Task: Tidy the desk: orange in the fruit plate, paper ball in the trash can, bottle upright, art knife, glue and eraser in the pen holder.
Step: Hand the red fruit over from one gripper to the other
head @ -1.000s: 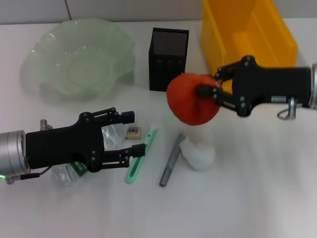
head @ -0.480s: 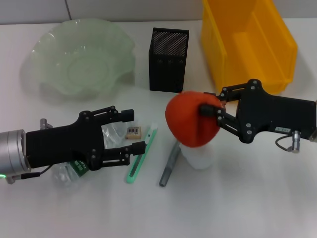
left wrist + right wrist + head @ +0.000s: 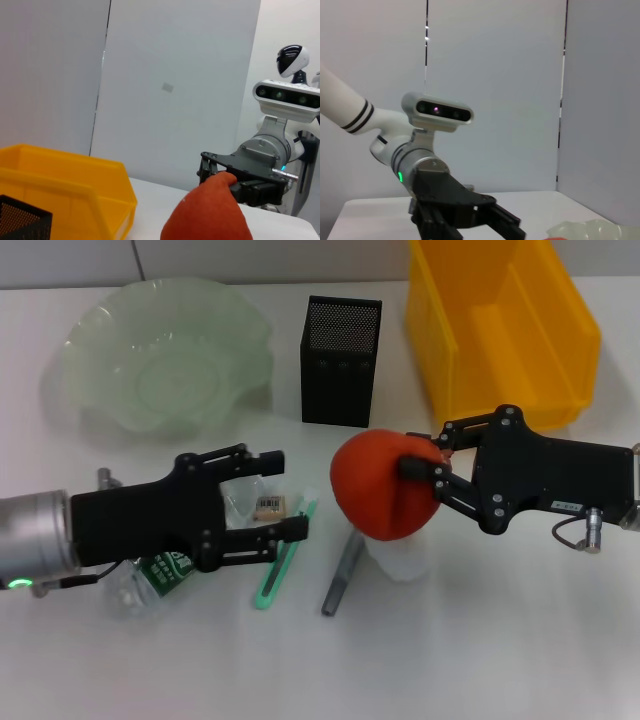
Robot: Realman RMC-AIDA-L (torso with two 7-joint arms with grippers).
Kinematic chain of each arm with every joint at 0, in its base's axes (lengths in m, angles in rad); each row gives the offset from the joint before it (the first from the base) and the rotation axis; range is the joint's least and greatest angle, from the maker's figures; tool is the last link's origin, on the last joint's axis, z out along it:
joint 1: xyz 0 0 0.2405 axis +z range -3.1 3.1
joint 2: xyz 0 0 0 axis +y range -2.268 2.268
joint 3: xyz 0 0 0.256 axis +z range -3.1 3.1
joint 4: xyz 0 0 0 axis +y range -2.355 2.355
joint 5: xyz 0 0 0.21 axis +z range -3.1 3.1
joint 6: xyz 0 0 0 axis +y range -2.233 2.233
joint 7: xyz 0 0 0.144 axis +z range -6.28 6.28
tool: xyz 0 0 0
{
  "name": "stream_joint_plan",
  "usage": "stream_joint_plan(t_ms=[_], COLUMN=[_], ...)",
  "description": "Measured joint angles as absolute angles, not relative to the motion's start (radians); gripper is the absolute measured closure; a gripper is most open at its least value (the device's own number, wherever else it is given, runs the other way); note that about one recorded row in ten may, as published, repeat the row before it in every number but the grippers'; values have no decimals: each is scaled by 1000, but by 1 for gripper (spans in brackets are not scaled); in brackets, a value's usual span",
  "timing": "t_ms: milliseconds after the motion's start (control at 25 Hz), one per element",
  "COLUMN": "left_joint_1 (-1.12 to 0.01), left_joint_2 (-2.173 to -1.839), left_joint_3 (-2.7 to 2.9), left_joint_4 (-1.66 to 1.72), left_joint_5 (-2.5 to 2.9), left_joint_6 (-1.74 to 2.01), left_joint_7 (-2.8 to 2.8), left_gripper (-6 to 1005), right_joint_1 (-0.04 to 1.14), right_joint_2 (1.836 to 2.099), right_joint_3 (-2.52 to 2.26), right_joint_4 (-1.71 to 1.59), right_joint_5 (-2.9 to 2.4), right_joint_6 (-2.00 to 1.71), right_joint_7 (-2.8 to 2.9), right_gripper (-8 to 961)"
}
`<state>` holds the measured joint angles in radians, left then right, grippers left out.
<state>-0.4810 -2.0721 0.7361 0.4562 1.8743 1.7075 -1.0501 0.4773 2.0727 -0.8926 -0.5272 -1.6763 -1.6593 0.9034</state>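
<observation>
My right gripper (image 3: 416,466) is shut on the orange (image 3: 383,487) and holds it above the white paper ball (image 3: 401,559), in front of the pen holder (image 3: 340,360). In the left wrist view the orange (image 3: 206,215) shows with the right gripper (image 3: 239,176) behind it. My left gripper (image 3: 286,494) is open, its fingers well above the eraser (image 3: 269,506). The green art knife (image 3: 284,560) and the grey glue stick (image 3: 345,562) lie side by side. Under my left arm the bottle (image 3: 150,576) lies on its side. The right wrist view shows the left gripper (image 3: 470,216).
The pale green fruit plate (image 3: 100,335) stands at the back left. The yellow trash can (image 3: 500,320) is at the back right, beside the black mesh pen holder. White table stretches along the front edge.
My right gripper has carried the orange toward the table's middle, over the paper ball. My left gripper has shifted right, above the eraser.
</observation>
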Motion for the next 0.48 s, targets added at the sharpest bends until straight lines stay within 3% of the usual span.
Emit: stream_joint_plan(t_ms=[480], left_joint_1=[-546], left_joint_2=[-2076], left_joint_3=[736], left_joint_4=[362], left_joint_5=[1854], left_joint_6=[1626], left_joint_7=[-978], left_gripper=[245], right_joint_1=[541], right_joint_2=[2077], right_joint_3=[-896], right_joint_4=[-440], right_joint_5=[-1679], right_joint_6=[-1651], right_joint_7=[878], right_gripper=[731])
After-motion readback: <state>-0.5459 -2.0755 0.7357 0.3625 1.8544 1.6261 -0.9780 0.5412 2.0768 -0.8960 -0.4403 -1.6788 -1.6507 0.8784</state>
